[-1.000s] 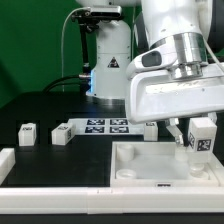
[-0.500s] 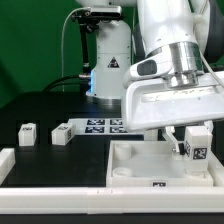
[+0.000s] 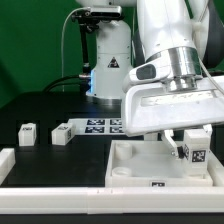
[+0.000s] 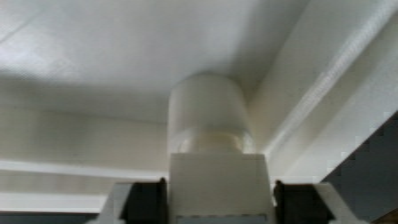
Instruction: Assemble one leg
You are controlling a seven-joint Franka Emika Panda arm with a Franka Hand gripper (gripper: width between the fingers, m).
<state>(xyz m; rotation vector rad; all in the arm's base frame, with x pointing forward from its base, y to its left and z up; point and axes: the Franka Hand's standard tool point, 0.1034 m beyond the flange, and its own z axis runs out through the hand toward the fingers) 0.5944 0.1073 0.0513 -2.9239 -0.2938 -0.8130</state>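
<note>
My gripper (image 3: 192, 140) is shut on a white leg (image 3: 194, 151) with a black-and-white marker on its face. It holds the leg upright over the inner right corner of the large white tray (image 3: 135, 160). In the wrist view the leg (image 4: 214, 130) runs out from between the dark finger pads (image 4: 146, 200) toward the tray's corner (image 4: 285, 90). Whether its tip touches the tray floor is hidden. Two more legs lie loose on the table at the exterior view's left, one (image 3: 27, 134) apart and one (image 3: 61, 134) beside the marker board.
The marker board (image 3: 102, 125) lies behind the tray. A white L-shaped rail (image 3: 40, 183) runs along the table's front edge. The arm's base (image 3: 108, 60) stands at the back, and the arm's bulky white wrist (image 3: 170, 95) hangs over the tray's right half.
The gripper has moved down and slightly to the exterior view's left with the leg, bringing it closer into the tray's corner. The loose legs have not moved.
</note>
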